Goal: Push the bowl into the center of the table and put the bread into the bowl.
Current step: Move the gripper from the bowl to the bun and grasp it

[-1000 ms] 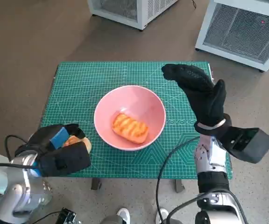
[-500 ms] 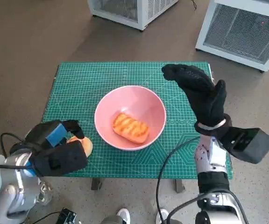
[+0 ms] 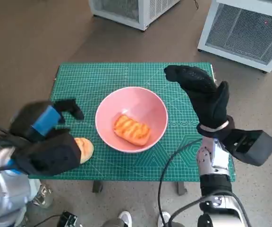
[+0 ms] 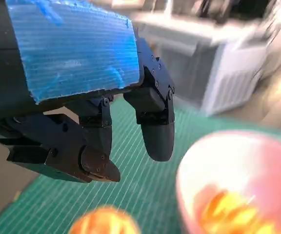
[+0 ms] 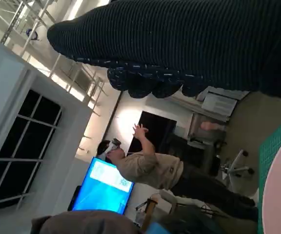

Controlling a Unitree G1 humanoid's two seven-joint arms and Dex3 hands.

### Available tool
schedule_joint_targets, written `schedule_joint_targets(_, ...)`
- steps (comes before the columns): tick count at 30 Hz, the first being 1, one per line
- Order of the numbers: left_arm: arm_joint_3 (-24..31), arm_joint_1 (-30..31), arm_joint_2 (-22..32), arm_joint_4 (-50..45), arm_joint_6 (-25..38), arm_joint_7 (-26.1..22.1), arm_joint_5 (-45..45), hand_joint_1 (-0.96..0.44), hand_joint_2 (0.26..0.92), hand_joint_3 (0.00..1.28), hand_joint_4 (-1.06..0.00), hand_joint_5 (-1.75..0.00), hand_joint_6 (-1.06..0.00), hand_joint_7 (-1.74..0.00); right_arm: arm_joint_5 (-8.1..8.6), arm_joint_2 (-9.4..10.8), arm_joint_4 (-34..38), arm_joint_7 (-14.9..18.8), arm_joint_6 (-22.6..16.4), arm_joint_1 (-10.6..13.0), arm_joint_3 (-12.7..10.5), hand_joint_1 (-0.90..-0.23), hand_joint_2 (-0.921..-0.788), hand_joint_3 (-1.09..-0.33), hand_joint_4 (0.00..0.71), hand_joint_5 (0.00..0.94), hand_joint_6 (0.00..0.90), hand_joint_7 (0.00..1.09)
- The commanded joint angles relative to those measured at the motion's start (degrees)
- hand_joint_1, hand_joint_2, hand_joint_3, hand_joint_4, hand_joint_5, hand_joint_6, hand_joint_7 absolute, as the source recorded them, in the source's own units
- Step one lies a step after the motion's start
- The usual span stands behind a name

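Lifting away from the second bread [image 3: 83, 148], the left robot hand [image 3: 44, 135] is now rising above it, fingers apart and holding nothing, so that piece is staying on the bench [image 3: 84, 82] beside the bowl [image 3: 131, 118]. One bread [image 3: 131, 129] is lying inside the bowl. The right robot hand [image 3: 203, 94] is hovering upright beyond the bowl, fingers spread and empty.

The left wrist view is showing the left robot hand's fingers [image 4: 155, 126] hanging open above the mat beside the bowl.

The right wrist view is showing the glove [image 5: 189, 44] and a person [image 5: 150, 168].

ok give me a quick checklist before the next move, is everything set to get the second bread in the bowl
1. Bowl near table centre: ok.
2. One bread already in the bowl: ok.
3. Second bread in the bowl: not ok, it lies on the mat beside the left hand.
4. Left hand holding that bread: not ok, fingers apart above it.
5. Right hand out of the way: ok, raised beside the bowl, holding nothing.
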Motion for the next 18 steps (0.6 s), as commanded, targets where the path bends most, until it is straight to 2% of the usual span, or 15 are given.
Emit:
schedule_joint_targets(1,2.05,-2.69,-0.65,-4.17,-0.24,-0.17,-0.79,0.0,0.882,0.05,-0.8,-1.02,-0.71,-1.11,-0.15,0.17,-0.06,-0.23,0.09,1.53,0.09,-0.696,-0.921,-0.725,0.179,0.001,-0.001,0.6)
schedule_joint_targets(10,4.04,-2.15,-2.14,-7.18,-2.2,1.22,-1.28,0.0,0.88,0.05,-0.82,-1.02,-0.71,-1.09,-0.62,0.22,-1.11,-0.92,-0.05,2.56,0.24,-0.699,-0.921,-0.726,0.181,0.002,-0.001,0.61)
schedule_joint_targets(13,4.64,-0.82,-1.99,-9.17,0.16,-1.68,-1.95,0.0,0.891,0.05,-0.81,-1.07,-0.68,-1.08,-0.8,0.22,-1.59,-1.19,-0.18,3.03,0.33,-0.697,-0.921,-0.727,0.181,0.002,-0.001,0.61)
schedule_joint_targets(14,4.81,-0.42,-1.76,-9.93,1.24,-2.93,-2.19,0.02,0.87,0.05,-0.74,-0.97,-0.61,-0.99,-0.83,0.23,-1.84,-1.28,-0.15,3.2,0.37,-0.696,-0.921,-0.727,0.181,0.002,-0.001,0.61)
schedule_joint_targets(15,4.93,0.18,-1.13,-11.18,2.95,-4.95,-2.58,0.05,0.837,0.04,-0.68,-0.77,-0.55,-0.8,-0.82,0.19,-2.05,-1.35,-0.12,3.37,0.37,-0.696,-0.921,-0.727,0.182,0.002,-0.001,0.61)
schedule_joint_targets(16,5.06,0.62,-0.68,-12.13,4.17,-6.39,-2.83,0.04,0.786,0.03,-0.46,-0.52,-0.43,-0.59,-0.82,0.18,-2.3,-1.42,-0.08,3.54,0.41,-0.696,-0.921,-0.727,0.183,0.003,-0.001,0.61)
schedule_joint_targets(18,5.4,1.64,0.47,-14.33,6.57,-9.52,-3.5,-0.01,0.722,0.02,-0.21,-0.22,-0.31,-0.31,-0.95,0.14,-2.8,-1.72,-0.14,3.93,0.49,-0.697,-0.921,-0.725,0.184,0.003,-0.001,0.61)
